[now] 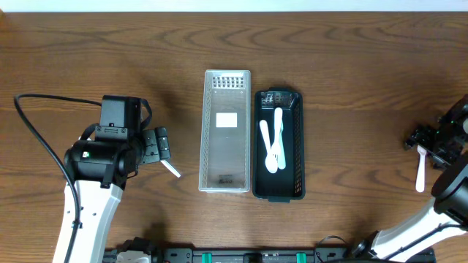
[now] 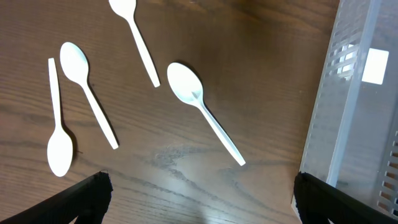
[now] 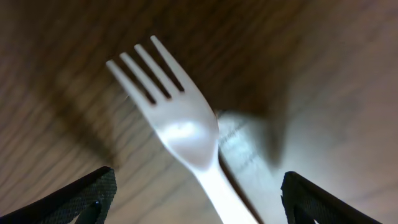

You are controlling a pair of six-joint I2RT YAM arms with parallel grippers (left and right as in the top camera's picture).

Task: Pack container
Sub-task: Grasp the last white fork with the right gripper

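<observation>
Mid-loading: lower wide-open right gripper (image 3: 199, 199) onto fork (image 3: 186, 134) right of black container (image 1: 298, 146) and close on its handle; likewise wide-open left gripper (image 2: 202, 199) onto spoons (image 2: 185, 84) left of it.

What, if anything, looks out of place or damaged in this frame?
Nothing stands out. The black container and clear tray sit parallel, two spoons lie inside the black one, four loose spoons and a fork lie intact on the table; nothing spilled.
</observation>
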